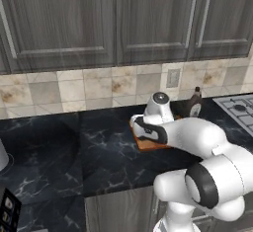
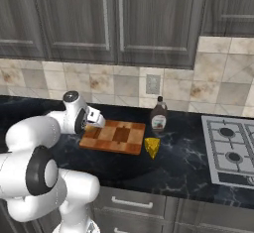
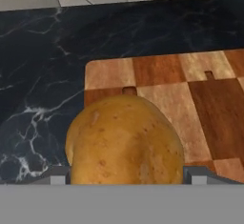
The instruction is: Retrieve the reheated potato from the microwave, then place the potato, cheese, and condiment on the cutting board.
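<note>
Gripper [image 3: 125, 178] closed on potato [image 3: 125, 142], fingertips [image 3: 56, 176] pressed against both flanks, held above the 9 o'clock end of cutting board [image 2: 116, 137]. Cheese [image 2: 153, 147] on counter [image 2: 188, 165] just beside board at 3 o'clock; condiment [image 2: 158, 114] upright beyond the cheese at 12 o'clock.

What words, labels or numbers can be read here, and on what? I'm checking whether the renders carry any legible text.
None can be read.
condiment: a pale label, too blurred to show any words.
Dark panel at the lower left of the left base view: small pale marks, too small to read.
</note>
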{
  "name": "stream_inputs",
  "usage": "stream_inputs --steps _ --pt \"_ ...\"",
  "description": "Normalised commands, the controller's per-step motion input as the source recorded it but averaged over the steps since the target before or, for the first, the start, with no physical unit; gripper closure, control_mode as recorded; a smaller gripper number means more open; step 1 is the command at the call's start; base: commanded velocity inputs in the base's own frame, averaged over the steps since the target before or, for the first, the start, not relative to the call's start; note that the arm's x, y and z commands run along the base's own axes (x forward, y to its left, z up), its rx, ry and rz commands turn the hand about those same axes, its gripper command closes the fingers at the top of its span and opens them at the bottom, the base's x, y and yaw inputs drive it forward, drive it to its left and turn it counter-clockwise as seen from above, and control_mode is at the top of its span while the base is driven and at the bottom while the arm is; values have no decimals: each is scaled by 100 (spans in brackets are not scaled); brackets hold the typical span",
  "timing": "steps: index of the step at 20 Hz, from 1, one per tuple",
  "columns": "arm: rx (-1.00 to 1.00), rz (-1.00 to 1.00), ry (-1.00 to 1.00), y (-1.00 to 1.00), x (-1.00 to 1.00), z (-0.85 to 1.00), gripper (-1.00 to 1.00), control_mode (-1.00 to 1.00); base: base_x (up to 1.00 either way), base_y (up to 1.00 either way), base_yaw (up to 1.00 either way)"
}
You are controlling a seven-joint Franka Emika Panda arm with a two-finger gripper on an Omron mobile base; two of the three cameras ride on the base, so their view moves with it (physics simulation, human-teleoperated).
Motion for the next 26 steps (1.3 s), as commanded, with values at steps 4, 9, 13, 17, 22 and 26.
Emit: stream_inputs --steps 4,9,13,17,22,26 --pt "1 -1 0 3 25 -36 100 -100 0 0 0" --pt "4 -1 0 0 24 -36 100 -100 0 0 0" --pt "6 -2 0 0 25 -26 100 -100 0 0 0" --pt "6 -3 0 0 23 -22 100 -100 0 0 0" --pt "6 -3 0 0 19 -21 100 -100 0 0 0" --pt "2 -2 0 0 11 -20 100 -100 0 0 0"
